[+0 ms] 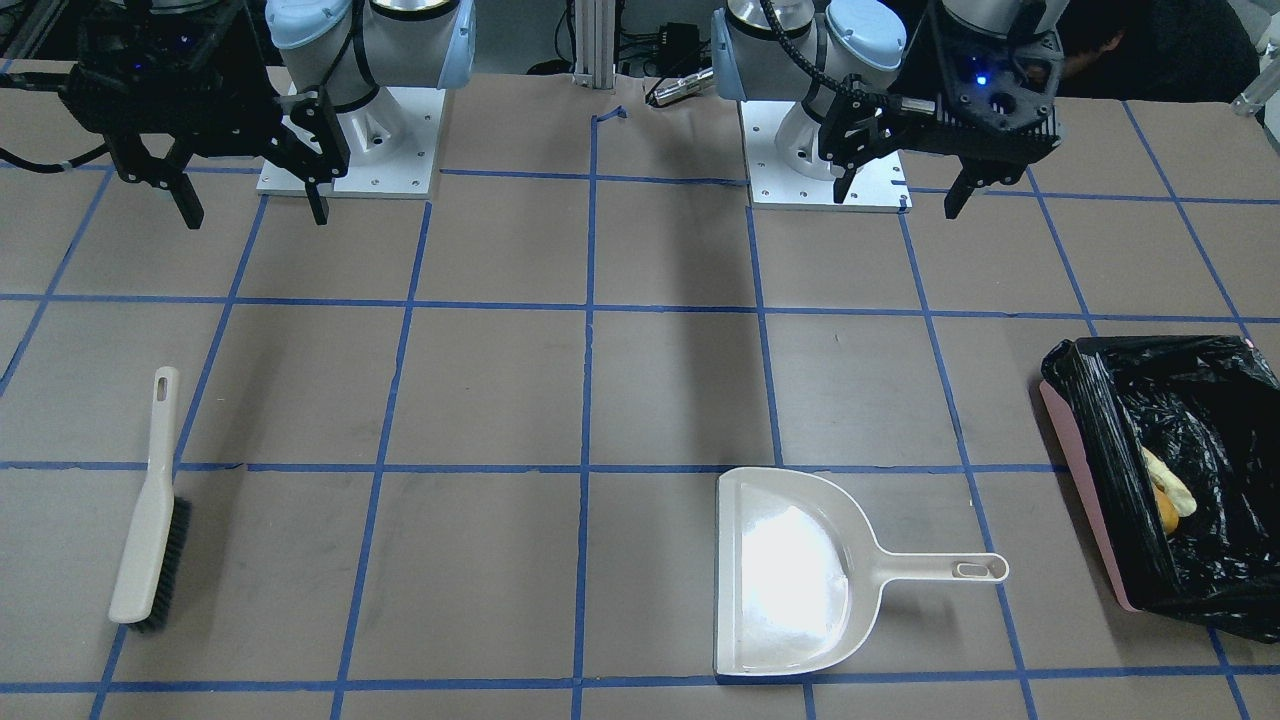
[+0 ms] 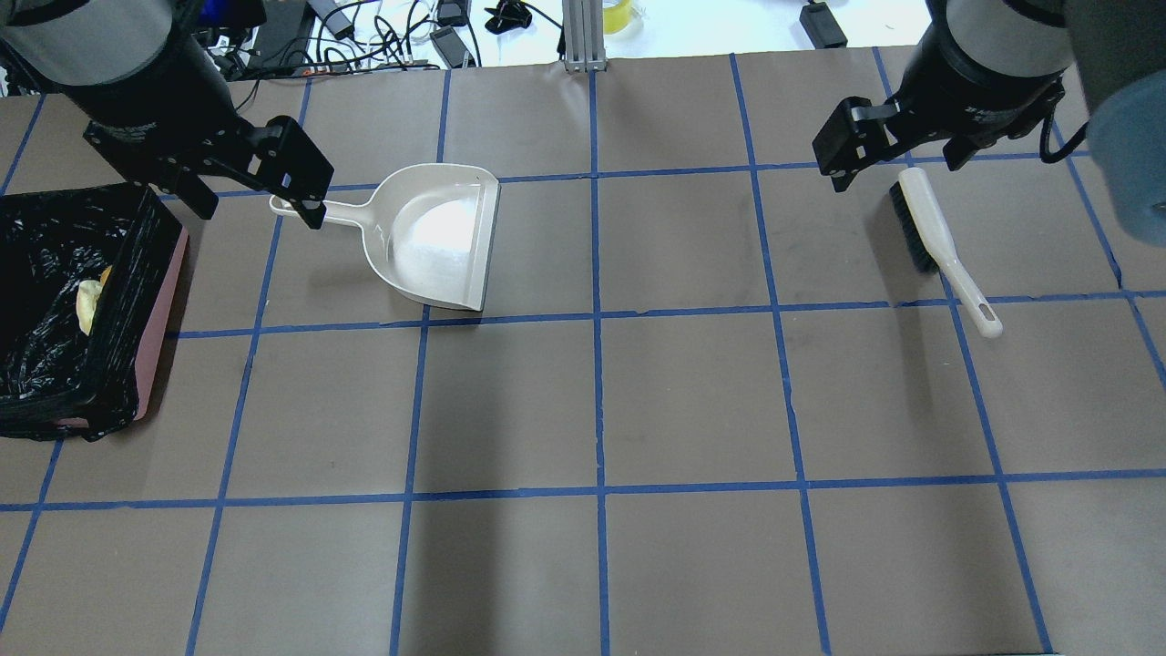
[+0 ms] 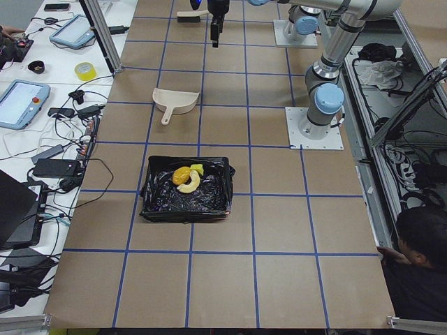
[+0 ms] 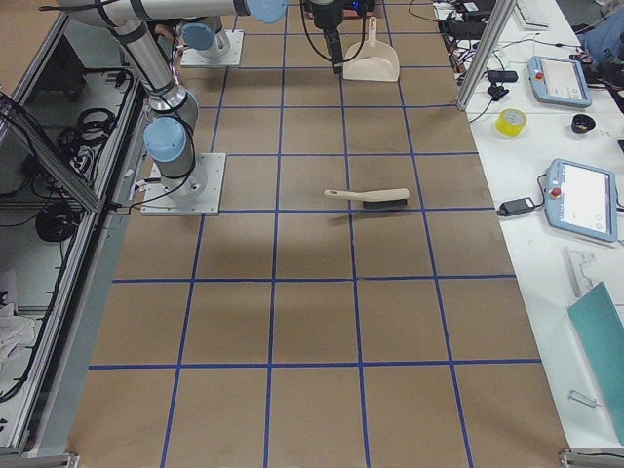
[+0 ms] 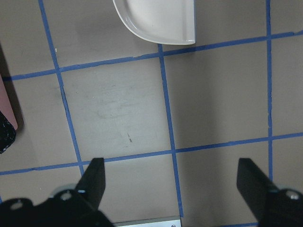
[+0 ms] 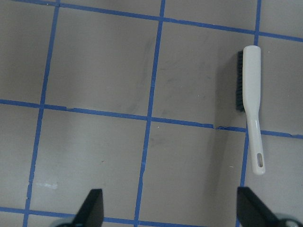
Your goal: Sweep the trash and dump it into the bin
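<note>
The trash lies inside the bin point(image 3: 150, 202): a golden-yellow roll point(image 3: 180, 174), a curved tan-and-white pastry piece point(image 3: 189, 185) and a yellow sponge point(image 3: 198, 168). In the front view, part of the trash point(image 1: 1168, 497) shows in the black-lined pink bin point(image 1: 1085, 500). My left gripper point(image 1: 900, 200) is open and empty, raised near its base, also shown in the wrist view point(image 5: 170, 189). My right gripper point(image 1: 255, 215) is open and empty, raised above the table point(image 6: 170, 208).
The cream dustpan point(image 1: 790, 570) lies empty on the table beside the bin, handle toward the bin. The cream brush point(image 1: 150, 510) lies on its side at the other end. Blue tape lines cross the brown table.
</note>
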